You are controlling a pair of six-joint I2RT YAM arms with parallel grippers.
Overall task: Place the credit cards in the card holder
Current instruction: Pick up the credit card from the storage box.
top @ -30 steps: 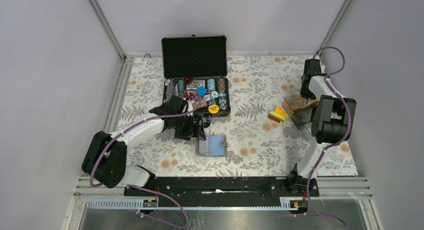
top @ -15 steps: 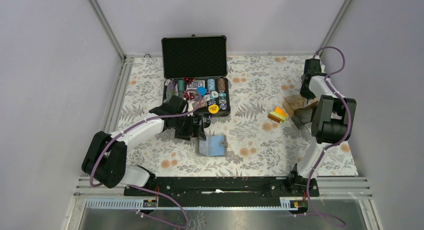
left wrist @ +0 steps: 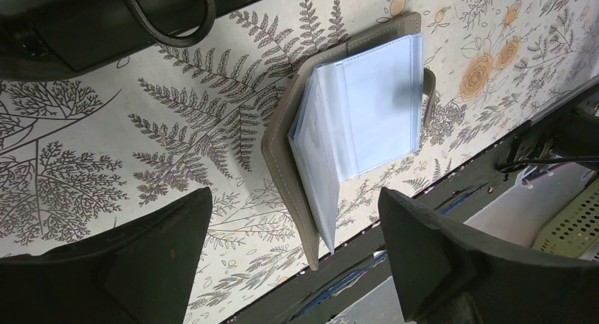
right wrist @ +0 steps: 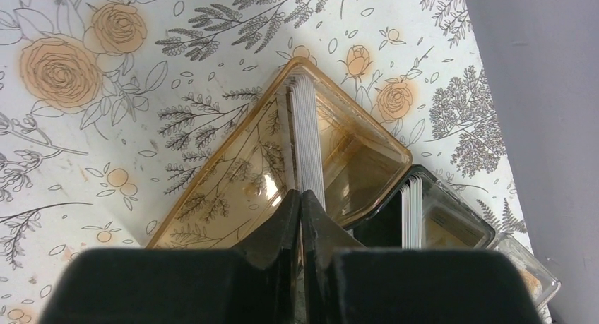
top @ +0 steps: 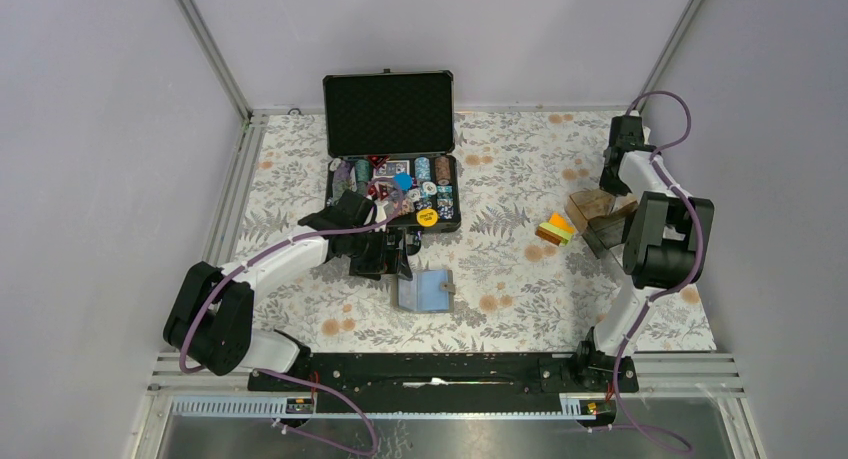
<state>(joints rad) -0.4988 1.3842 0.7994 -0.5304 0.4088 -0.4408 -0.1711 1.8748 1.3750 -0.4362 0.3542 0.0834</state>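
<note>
The credit cards [top: 555,227] stand in the acrylic boxes at the right, and a small stack in orange, yellow and green lies on the floral cloth right of centre. The card holder [top: 424,291] lies open near the front centre; in the left wrist view [left wrist: 353,119] it shows a grey cover and pale clear sleeves. My left gripper [top: 400,256] is open and empty just behind the holder, and its fingers [left wrist: 141,260] straddle the holder's near end from above. My right gripper [top: 607,192] is shut, with its fingertips [right wrist: 289,207] pressed together at the brownish acrylic box [right wrist: 282,169]. I cannot tell whether it pinches the box wall.
An open black chip case [top: 392,169] with chips and a card deck stands at the back centre, close behind my left arm. The brownish acrylic box [top: 589,206] and a dark clear box [top: 603,236] holding credit cards sit right of the small coloured stack. Metal rails border the cloth.
</note>
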